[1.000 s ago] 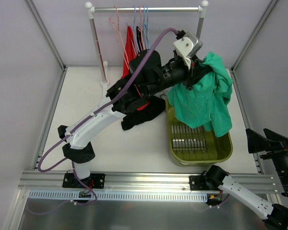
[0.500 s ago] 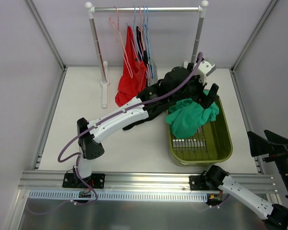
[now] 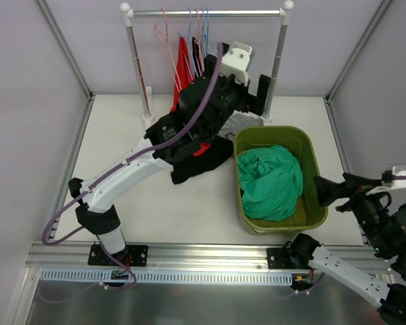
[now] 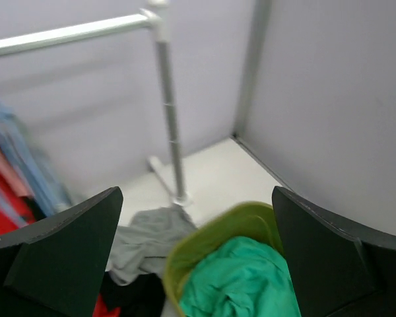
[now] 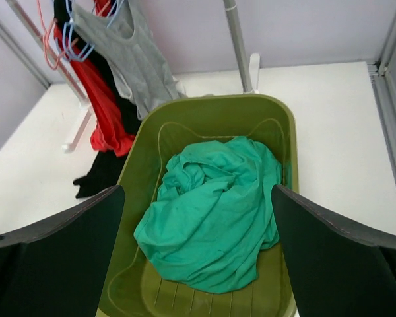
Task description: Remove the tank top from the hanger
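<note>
Left gripper (image 4: pixel 195 218), 0.5 s ago high over the basket (image 3: pixel 313 159), now near the far rack (image 3: pixel 203 12), jaws wide, empty. Right gripper (image 5: pixel 197 198) likewise wide. Green top (image 3: pixel 271 181) lies crumpled inside the basket, right.

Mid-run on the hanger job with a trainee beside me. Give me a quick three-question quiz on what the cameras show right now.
1. True or false: the green garment lies inside the green basket.
2. Multiple choice: the left gripper is A) shut on a hanger, B) open with nothing between its fingers, C) shut on the green garment.
3. Short answer: in the right wrist view, what colour is the tank top hanging nearest the green basket?

Key: 1 true; 2 B; 3 grey.
</note>
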